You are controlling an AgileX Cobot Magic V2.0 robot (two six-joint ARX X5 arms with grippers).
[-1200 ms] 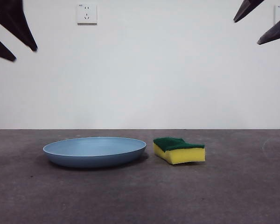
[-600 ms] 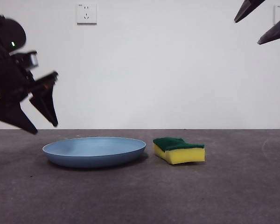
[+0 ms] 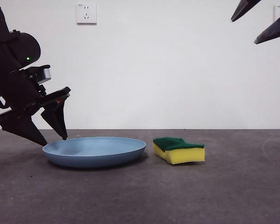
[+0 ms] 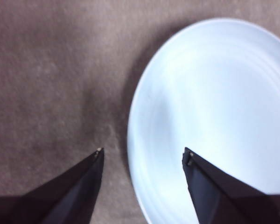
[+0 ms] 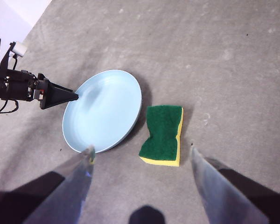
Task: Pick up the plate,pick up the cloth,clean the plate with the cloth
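- Front view: plate (image 3: 94,150) sits flat on the grey bench (image 3: 224,191), left of centre. Cloth (image 3: 179,150), a yellow sponge block with a green top layer, lies just right of the plate, a narrow gap between them.
- Front view: left gripper (image 3: 53,139) enters from the left edge, jaws spread wide, empty. One tip is low outside the plate's left rim, the other just above the rim; contact cannot be judged from here. A green indicator light shows on the arm body.
- Front view: right gripper (image 3: 259,23) appears only as two dark tips at the top right corner, spread apart, well above the cloth. A wall socket (image 3: 87,13) shows on the white wall, seen in this view only.
- Left wrist view: left gripper (image 4: 143,156) straddles the plate (image 4: 214,116) rim, one jaw over bare bench (image 4: 51,74), the other over the plate's inside. Plate's far part is cut off by the frame; picture slightly blurred.
- Right wrist view: from above, whole plate (image 5: 102,110) and cloth (image 5: 163,134) visible; the cloth's waisted outline shows here. Right gripper (image 5: 141,155) is wide, empty, high over both. Left gripper (image 5: 67,96) is seen at the plate's left rim.
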